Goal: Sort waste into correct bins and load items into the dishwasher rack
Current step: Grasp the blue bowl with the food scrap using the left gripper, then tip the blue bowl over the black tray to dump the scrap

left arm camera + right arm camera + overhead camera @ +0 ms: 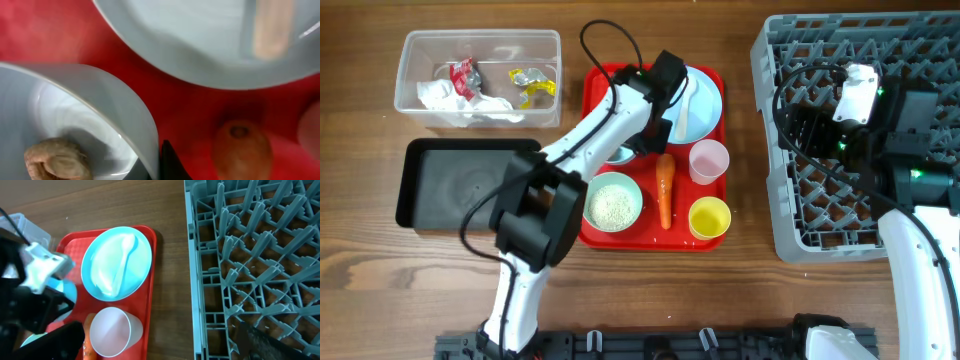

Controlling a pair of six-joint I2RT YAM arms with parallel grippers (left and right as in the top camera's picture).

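My left gripper (638,140) is shut on the rim of a light blue bowl (75,115) on the red serving tray; one finger is inside the bowl, one outside. A brown food lump (52,157) lies in that bowl. The orange carrot (665,190) lies just right of it, and its end shows in the left wrist view (242,150). The light blue plate (705,100) holds the white spoon (683,115). A second bowl (613,202) holds rice. The pink cup (709,160) and yellow cup (710,217) stand on the tray. My right gripper (798,128) hangs open and empty over the grey dishwasher rack (820,220).
The clear tub (415,45) at the back left holds the white napkin (460,100), a red wrapper (465,72) and a yellow wrapper (532,80). The black tray (450,190) lies in front of it. The red serving tray (705,78) sits between bins and rack.
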